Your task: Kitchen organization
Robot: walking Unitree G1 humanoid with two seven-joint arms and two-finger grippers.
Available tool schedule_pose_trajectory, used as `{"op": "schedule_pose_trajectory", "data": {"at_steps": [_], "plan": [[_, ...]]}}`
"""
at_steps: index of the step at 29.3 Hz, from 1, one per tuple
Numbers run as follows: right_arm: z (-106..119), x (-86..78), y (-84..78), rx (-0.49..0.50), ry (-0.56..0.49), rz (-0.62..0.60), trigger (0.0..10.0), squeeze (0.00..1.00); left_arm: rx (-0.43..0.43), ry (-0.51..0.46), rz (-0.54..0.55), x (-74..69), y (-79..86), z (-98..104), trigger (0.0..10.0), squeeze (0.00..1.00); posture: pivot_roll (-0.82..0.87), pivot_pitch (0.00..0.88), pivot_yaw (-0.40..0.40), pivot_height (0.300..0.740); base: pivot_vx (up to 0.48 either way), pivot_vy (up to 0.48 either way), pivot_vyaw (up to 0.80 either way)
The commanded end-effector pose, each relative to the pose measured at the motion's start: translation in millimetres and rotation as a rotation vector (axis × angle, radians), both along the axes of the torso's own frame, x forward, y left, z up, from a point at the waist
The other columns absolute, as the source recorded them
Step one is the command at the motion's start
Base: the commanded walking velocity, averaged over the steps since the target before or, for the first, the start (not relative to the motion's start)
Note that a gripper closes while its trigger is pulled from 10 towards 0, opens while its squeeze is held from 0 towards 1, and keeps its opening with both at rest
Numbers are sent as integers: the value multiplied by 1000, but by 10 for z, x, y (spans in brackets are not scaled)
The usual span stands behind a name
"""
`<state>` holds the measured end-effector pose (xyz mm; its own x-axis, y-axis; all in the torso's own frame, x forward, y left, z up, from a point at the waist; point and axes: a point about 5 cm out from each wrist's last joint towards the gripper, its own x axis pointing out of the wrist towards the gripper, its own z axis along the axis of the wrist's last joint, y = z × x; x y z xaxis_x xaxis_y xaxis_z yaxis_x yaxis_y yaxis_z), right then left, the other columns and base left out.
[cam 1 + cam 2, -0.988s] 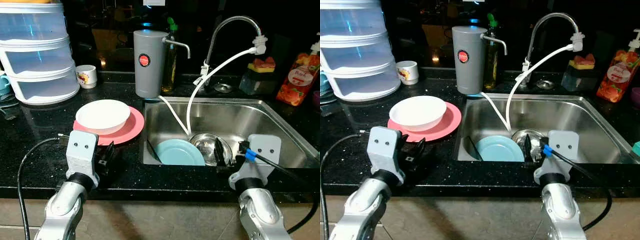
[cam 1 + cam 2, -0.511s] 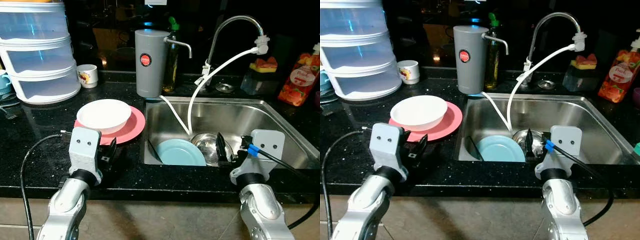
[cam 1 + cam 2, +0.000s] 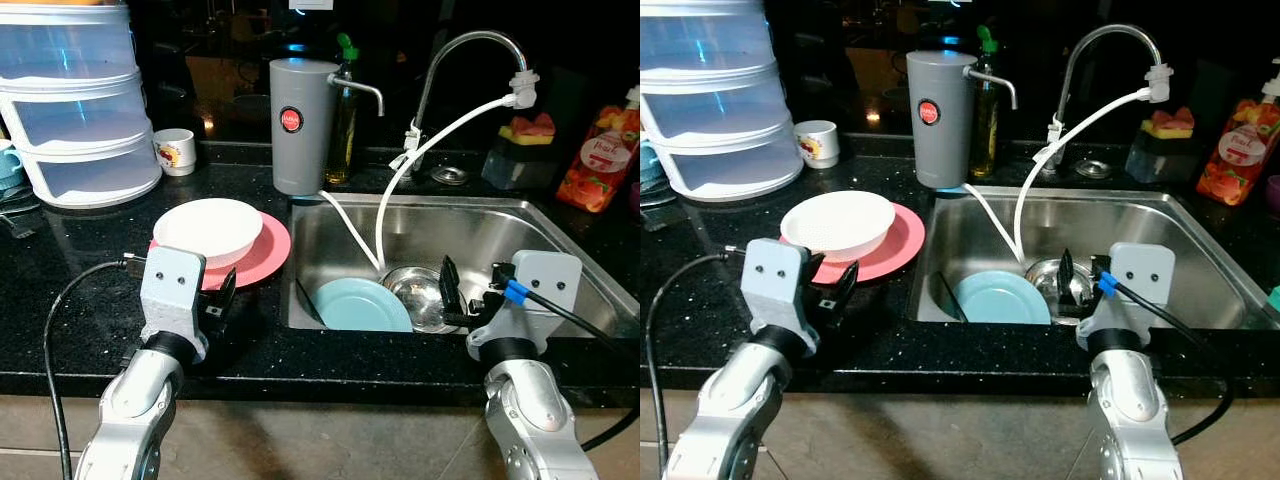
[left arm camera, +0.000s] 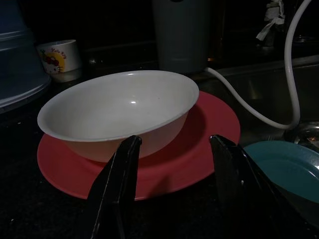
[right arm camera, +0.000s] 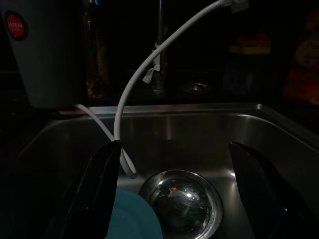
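A white bowl sat on a pink plate on the black desk, left of the sink. The left gripper hovered just before them, fingers spread wide, holding nothing. The right gripper hung over the sink's light blue plate and steel bowl, fingers released.

Head pair overlooks sink; wrists close

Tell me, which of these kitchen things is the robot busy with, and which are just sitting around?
Likely in hand:
white bowl on pink plate, before the open left gripper
blue plate and steel bowl in the sink, before the open right gripper

Lying about:
grey dispenser
mug
plastic drawers
soap pouch
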<state>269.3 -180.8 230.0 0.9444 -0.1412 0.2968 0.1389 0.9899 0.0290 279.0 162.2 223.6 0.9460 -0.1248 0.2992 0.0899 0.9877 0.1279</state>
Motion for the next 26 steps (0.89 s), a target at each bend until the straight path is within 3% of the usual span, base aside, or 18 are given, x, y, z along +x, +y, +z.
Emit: {"op": "schedule_pose_trajectory", "data": {"at_steps": [1, 26], "plan": [[-29, 10, -11, 12, 10, -1, 10000, 0, 20, -1, 5, -4, 5, -16, 10000, 0, 76, 77, -37, 740, 0, 0, 0], [-14, 63, 9, 22, 2, 9, 10000, 0, 24, -5, 20, 10, 19, -38, 10000, 0, 79, 64, -46, 740, 0, 0, 0]]}}
